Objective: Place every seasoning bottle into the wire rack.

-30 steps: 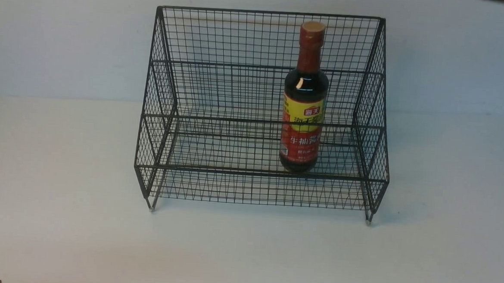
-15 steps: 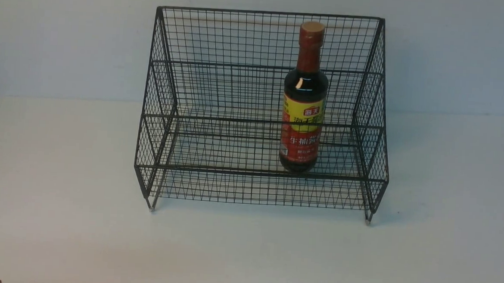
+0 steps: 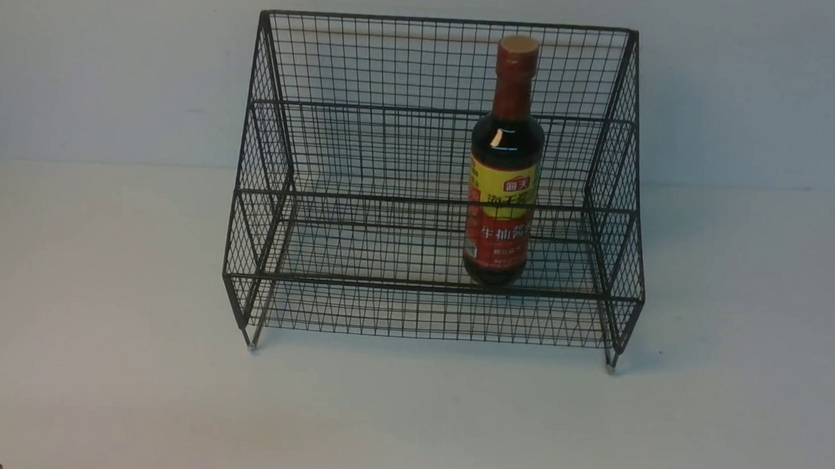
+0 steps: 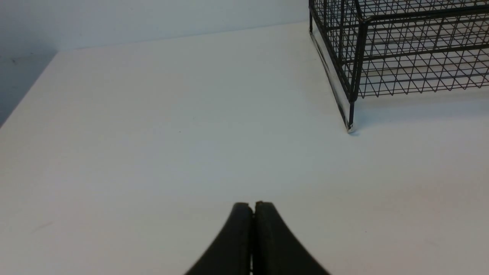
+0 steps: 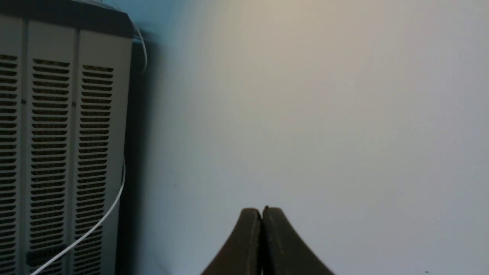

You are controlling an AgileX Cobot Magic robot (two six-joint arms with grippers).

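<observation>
White worktop (image 3: 99, 318) against a pale wall: the soy-sauce bottle (image 3: 503, 196) stands in the wire rack (image 3: 443, 20), and both pairs of jaws are pressed together, holding nothing.

You have the bottle upright on the rack's lower tier, right of the rack's middle, with its long axis vertical and its cap just under the rack's top rail. The left arm's jaws sit low over the worktop, well apart from the rack's front-left foot (image 4: 350, 129); the bottle is out of that wrist view. The right arm's jaws face a wall and a vented cabinet (image 5: 57, 152), with the rack out of sight, so you cannot tell which arm is nearer. No other bottle shows, so I judge the task done.
</observation>
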